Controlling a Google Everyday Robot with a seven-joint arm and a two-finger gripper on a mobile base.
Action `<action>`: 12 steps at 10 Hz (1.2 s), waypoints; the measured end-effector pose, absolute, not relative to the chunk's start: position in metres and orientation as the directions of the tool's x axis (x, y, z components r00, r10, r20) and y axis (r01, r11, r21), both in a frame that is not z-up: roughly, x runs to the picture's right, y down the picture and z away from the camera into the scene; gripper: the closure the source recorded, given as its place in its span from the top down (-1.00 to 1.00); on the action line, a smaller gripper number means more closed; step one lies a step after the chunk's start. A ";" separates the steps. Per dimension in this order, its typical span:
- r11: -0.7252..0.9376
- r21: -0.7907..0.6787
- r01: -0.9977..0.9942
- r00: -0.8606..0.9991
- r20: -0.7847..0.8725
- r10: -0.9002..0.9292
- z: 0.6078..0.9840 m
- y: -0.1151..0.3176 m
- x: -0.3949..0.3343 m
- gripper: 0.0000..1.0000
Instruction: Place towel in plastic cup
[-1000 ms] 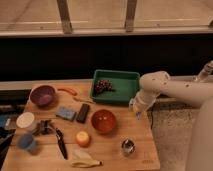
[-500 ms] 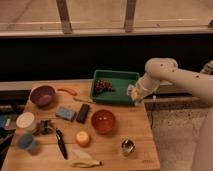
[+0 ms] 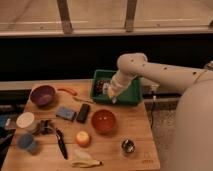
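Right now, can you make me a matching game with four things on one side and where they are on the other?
Things:
1. purple bowl
2. red bowl
3. banana
4. gripper

Places:
A. over the green tray
B. by the front edge of the table
C. far left part of the table
D. middle of the table

Pairs: 1-C, 2-D, 3-B, 4-A.
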State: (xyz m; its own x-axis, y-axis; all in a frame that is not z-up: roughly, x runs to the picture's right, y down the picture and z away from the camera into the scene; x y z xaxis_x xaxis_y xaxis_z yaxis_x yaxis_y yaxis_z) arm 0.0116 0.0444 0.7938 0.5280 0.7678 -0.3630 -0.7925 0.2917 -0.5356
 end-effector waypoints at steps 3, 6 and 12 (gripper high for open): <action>0.310 -0.551 -0.775 0.553 -0.355 0.753 0.792 0.049 -0.002 -1.00; 0.310 -0.553 -0.773 0.555 -0.354 0.753 0.791 0.049 -0.004 -1.00; 0.458 -0.649 -0.608 0.723 -0.212 0.658 0.768 0.057 -0.080 -1.00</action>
